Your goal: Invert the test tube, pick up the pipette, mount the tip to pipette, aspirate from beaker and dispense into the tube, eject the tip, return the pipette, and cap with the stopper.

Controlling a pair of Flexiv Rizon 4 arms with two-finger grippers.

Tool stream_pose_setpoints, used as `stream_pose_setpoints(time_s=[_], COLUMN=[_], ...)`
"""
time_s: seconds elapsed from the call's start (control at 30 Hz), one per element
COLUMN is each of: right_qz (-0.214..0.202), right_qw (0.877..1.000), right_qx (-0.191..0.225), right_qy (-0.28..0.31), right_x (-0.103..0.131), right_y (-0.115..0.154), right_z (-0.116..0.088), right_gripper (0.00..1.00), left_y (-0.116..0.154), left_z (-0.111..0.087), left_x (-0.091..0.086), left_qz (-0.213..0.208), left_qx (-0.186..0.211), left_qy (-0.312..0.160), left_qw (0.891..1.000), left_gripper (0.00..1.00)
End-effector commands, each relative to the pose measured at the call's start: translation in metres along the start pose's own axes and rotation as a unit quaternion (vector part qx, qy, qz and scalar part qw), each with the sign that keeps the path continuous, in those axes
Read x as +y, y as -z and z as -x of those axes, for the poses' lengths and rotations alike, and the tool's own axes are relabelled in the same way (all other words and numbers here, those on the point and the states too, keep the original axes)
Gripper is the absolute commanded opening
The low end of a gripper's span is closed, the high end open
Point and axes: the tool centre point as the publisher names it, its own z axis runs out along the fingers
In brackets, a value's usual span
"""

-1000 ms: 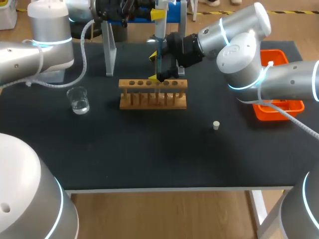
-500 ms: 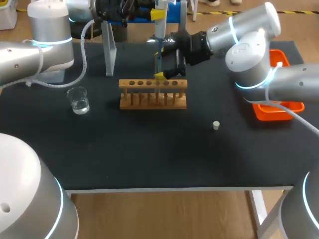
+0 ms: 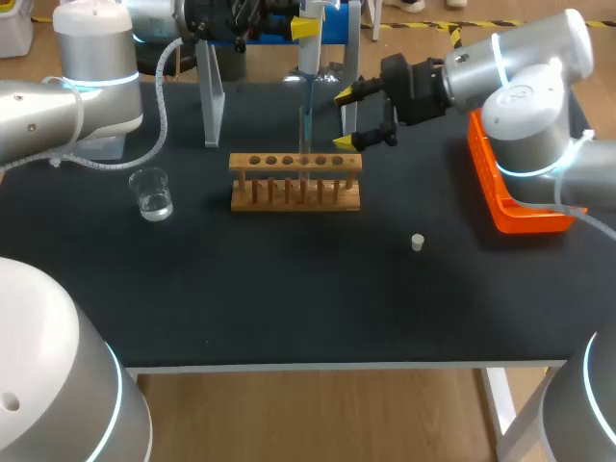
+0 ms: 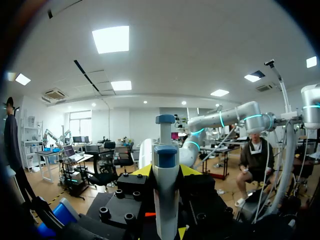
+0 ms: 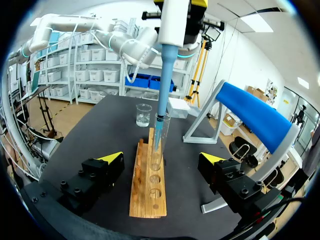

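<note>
Wooden rack lies ahead of the spread right gripper; left gripper pinches pipette.

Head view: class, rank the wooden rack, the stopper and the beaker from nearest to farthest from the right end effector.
1. The wooden rack, close by the right end effector, mid-table.
2. The stopper, further toward the table's front, right of the rack.
3. The beaker, far over on the left.
</note>
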Motion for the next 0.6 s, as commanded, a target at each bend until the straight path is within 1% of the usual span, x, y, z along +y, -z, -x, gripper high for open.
stream_pose_setpoints(time_s=[0.03,0.13,0.23,0.4,0.6], right_qz=[0.016,0.033,0.043,0.082,0.093], right_qw=[1.0,0.999,0.999,0.996,0.995], right_qx=[-0.008,-0.011,-0.019,-0.024,-0.033], right_qy=[-0.001,-0.012,-0.009,-0.022,-0.031], right_x=[0.001,0.003,0.007,0.02,0.041], right_y=[0.026,0.037,0.051,0.079,0.109], right_z=[-0.009,-0.01,-0.012,-0.012,-0.013], right_gripper=[1.0,1.0,1.0,1.0,1.0], left_y=[0.001,0.001,0.001,0.001,0.001], left_z=[0.001,0.001,0.001,0.001,0.001], left_x=[0.0,0.0,0.0,0.0,0.0], left_qz=[0.0,0.0,0.0,0.0,0.0], left_qx=[0.002,0.002,0.002,0.002,0.002], left_qy=[0.0,0.0,0.0,0.0,0.0], left_qw=[1.0,1.0,1.0,1.0,1.0], left_gripper=[0.0,0.0,0.0,0.0,0.0])
